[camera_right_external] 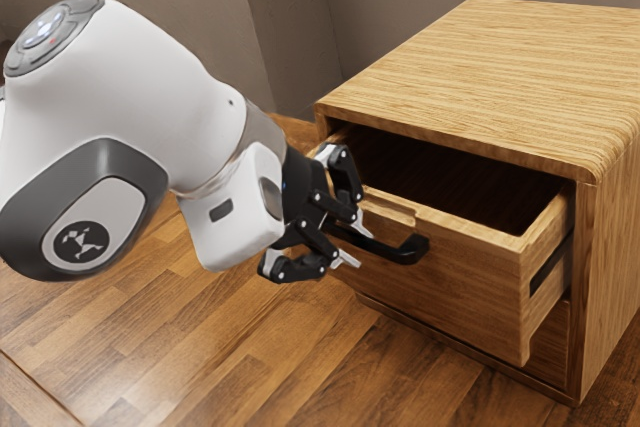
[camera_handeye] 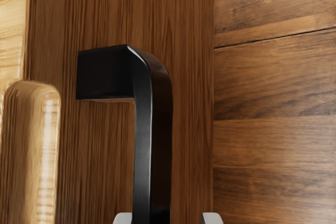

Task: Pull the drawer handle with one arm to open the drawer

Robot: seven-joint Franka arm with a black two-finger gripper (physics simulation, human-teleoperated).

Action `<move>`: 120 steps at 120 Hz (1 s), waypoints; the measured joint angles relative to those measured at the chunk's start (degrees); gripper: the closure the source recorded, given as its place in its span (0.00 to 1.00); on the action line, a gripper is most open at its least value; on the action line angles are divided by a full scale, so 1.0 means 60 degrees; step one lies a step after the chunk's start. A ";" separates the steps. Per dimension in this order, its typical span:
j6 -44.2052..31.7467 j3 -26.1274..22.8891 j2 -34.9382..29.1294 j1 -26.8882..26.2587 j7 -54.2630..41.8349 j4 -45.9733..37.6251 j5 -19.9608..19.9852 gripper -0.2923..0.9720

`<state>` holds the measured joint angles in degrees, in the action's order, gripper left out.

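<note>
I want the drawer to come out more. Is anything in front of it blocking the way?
No, nothing visible blocks it. The drawer is partly out of the cabinet, with just bare wooden floor in front. The gripper is at the black handle.

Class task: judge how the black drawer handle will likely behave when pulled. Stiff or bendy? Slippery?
The handle is probably rigid: it is a thick bar with a crisp bend. Its glossy sheen suggests a grip might slip along it. The drawer stands partly out of the cabinet, so a pull likely slides it rather than tips it.
</note>
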<state>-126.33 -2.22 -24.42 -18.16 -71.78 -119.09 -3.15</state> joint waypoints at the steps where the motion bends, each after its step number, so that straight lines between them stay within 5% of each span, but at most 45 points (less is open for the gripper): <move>1: -0.0013 -0.0004 -0.0025 -0.0001 0.0002 -0.0032 0.0000 0.70; 120: -0.0489 -0.1853 -0.3464 0.0789 0.0187 -0.2785 0.0155 0.71</move>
<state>-129.26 -13.34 -45.20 -13.43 -70.65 -135.80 -2.22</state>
